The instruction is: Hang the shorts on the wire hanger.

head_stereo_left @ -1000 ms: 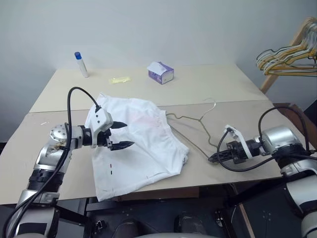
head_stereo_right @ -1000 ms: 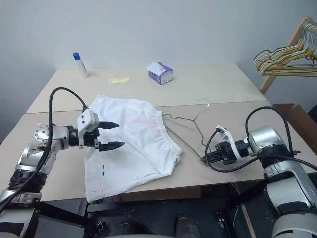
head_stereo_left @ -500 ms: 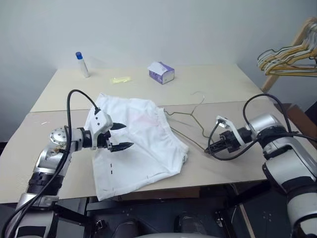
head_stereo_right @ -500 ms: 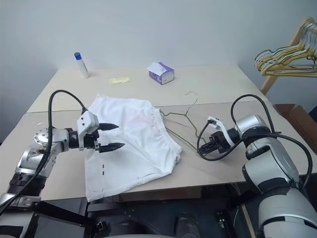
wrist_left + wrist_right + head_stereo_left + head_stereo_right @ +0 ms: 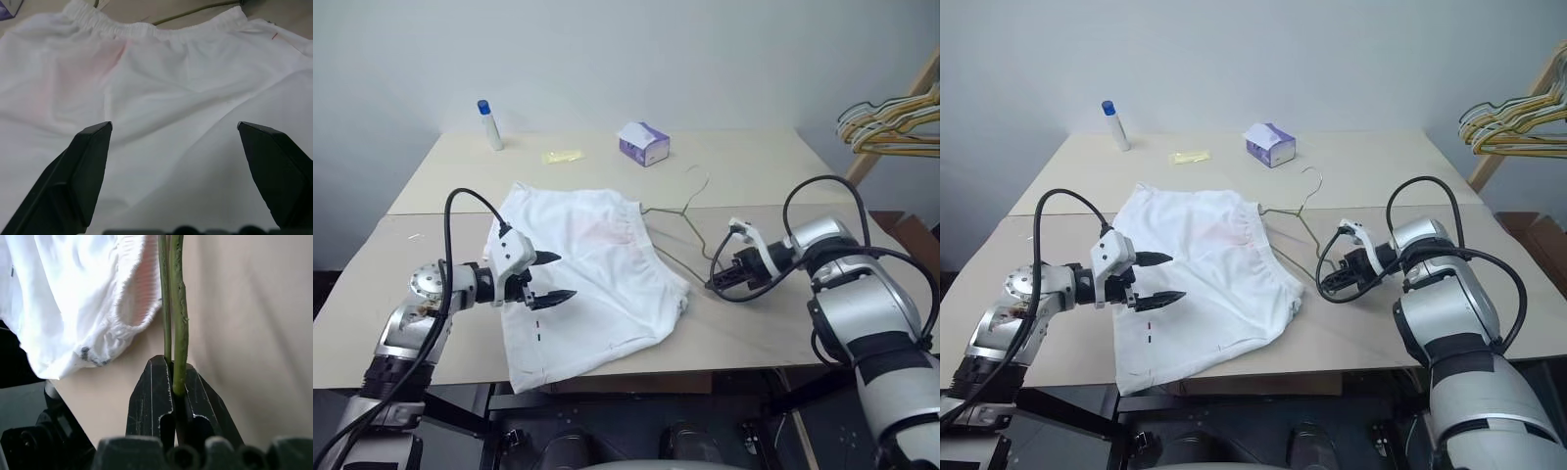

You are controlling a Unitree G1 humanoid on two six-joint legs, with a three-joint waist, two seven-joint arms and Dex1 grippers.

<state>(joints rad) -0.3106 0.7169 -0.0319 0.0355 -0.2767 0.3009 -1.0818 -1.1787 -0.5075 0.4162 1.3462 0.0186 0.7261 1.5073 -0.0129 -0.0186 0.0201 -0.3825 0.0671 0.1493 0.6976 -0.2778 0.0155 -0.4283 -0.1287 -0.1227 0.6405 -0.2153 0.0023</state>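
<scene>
**Right tool clamps the hanger, left tool hovers spread**

The right tool point(image 5: 1329, 282) is clamped on the wire hanger point(image 5: 1285, 219), just beside the waistband. The left tool point(image 5: 551, 277), fingers wide apart, hovers over the shorts point(image 5: 592, 279), which lie flat on the bench point(image 5: 754, 176).

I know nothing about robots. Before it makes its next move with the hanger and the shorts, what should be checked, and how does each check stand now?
1. Right gripper shut on the wire hanger: ok, the wire sits clamped between its fingers.
2. Left gripper open for a grab: ok, fingers wide apart over the shorts.
3. Left gripper holding fabric: not ok, nothing is between its fingers yet.
4. Shorts spread flat on the table: ok, though one leg hem hangs over the near edge.
5. Hanger threaded into the shorts: not ok, only its far end is inside the waistband.
6. Whether the hanger's far end lies flat inside the shorts: cannot tell.
</scene>
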